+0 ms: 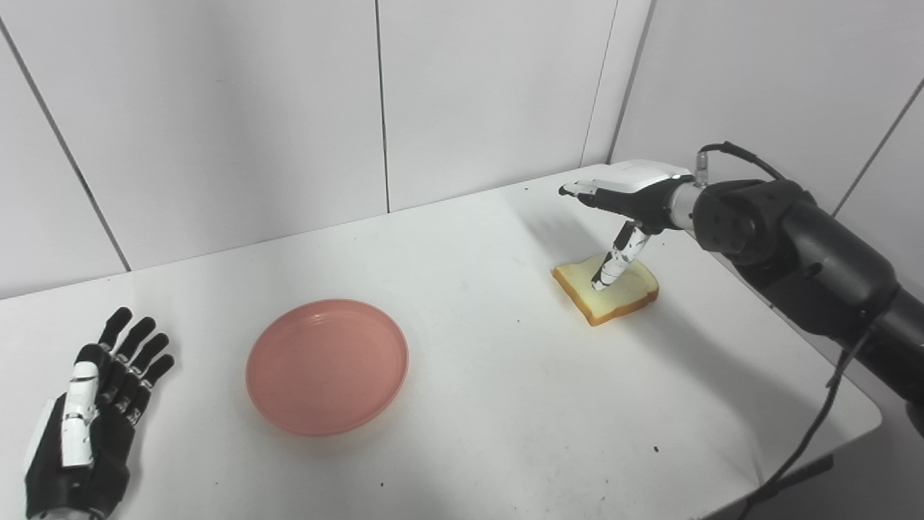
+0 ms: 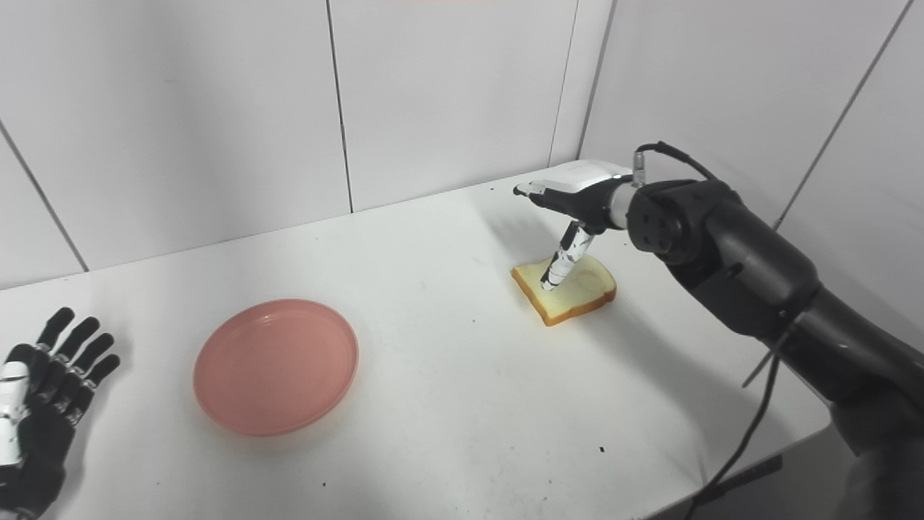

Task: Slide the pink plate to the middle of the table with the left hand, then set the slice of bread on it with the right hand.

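Lying flat at the near left table (image 1: 505, 404) edge, the left hand (image 1: 90, 426) is empty with fingers spread, the pink plate (image 1: 327, 366) sits just right of it, and the right hand (image 1: 628, 198), spread wide, hovers over the bread slice (image 1: 610, 292) far right, thumb tip on it.

I'm seeing no readable text, labels, brands or nos. anywhere: nothing legible is showing on the plate (image 1: 327, 367), bread (image 1: 606, 290), hands, table (image 1: 505, 404) or wall panels.

Pink plate (image 1: 327, 366) (golden-crusted bread (image 1: 607, 292))
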Controlling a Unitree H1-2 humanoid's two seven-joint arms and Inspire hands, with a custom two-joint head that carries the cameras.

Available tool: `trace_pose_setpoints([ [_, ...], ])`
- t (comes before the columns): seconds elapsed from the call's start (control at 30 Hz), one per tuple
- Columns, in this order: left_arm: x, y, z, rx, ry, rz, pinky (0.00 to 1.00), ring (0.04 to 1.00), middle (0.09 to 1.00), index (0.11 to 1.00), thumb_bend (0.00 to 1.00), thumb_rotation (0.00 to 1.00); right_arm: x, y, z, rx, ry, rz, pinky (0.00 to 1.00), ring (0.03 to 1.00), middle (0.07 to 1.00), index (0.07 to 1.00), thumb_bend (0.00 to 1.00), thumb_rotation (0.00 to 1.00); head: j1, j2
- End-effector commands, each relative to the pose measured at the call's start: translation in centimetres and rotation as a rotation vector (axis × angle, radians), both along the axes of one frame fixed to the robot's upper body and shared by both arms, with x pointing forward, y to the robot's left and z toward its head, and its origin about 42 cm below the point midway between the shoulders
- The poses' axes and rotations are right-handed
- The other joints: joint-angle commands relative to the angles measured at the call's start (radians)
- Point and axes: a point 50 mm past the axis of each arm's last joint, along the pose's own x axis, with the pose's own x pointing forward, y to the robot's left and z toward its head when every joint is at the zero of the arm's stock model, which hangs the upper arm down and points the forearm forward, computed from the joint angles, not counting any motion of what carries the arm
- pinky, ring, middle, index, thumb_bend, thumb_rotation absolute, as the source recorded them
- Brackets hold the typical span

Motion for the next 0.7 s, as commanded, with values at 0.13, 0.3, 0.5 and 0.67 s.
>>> trace_pose_setpoints([
  [0.13,0.5,0.4,2.1,-0.009,-0.081,-0.014,0.9,0.915,0.93,0.923,0.45,1.0,1.3,-0.3,1.6,-0.089,-0.055,0.008,1.0,1.0,1.0,1.0,1.0,0.4,0.002,0.005],
  [0.3,0.5,0.4,2.1,-0.01,-0.073,-0.007,0.91,0.916,0.928,0.924,0.45,1.0,2.0,-0.6,1.0,-0.081,-0.045,0.015,0.99,1.0,1.0,1.0,1.0,0.4,0.0,0.01],
  [0.5,0.4,0.3,2.2,-0.006,-0.076,-0.013,0.9,0.914,0.928,0.925,0.45,1.0,2.5,-1.3,0.6,-0.092,-0.004,-0.004,1.0,1.0,1.0,1.0,1.0,0.41,0.003,0.014],
  [0.67,0.3,0.3,2.3,-0.015,-0.073,-0.009,0.89,0.91,0.925,0.921,0.45,1.0,2.9,-2.1,-0.2,-0.103,0.039,-0.025,1.0,1.0,1.0,1.0,1.0,0.43,0.003,0.017],
])
